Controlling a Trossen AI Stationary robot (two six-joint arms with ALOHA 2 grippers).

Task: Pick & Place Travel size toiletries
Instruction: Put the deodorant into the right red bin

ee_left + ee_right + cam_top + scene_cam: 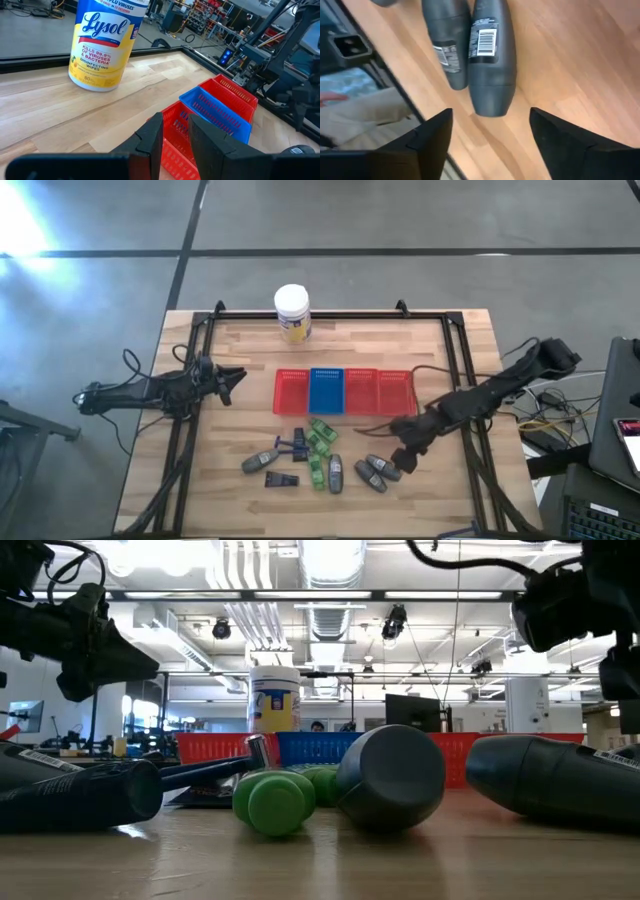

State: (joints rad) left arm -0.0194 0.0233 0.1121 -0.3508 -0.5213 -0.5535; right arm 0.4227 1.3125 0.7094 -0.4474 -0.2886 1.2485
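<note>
Right gripper [403, 463] over grey bottles [376, 472], apparently empty; left gripper [234, 379] idle beside trays [345, 391].

We are seeing a white Lysol wipes jar [292, 313] standing upright near the far edge of the wooden table [240, 350]. Nearer the middle, four mesh trays are sitting side by side in a row: a red tray [291, 391], a blue tray [326, 390], then two more red ones [361, 391] [395, 391].

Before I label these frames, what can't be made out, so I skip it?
- Dark flat pieces, high view: too small to identify.
- Grey rounded bottles, right wrist view: far ends cut off by the edge.
- Red and blue mesh trays, low view: insides hidden behind the toiletries in front.
</note>
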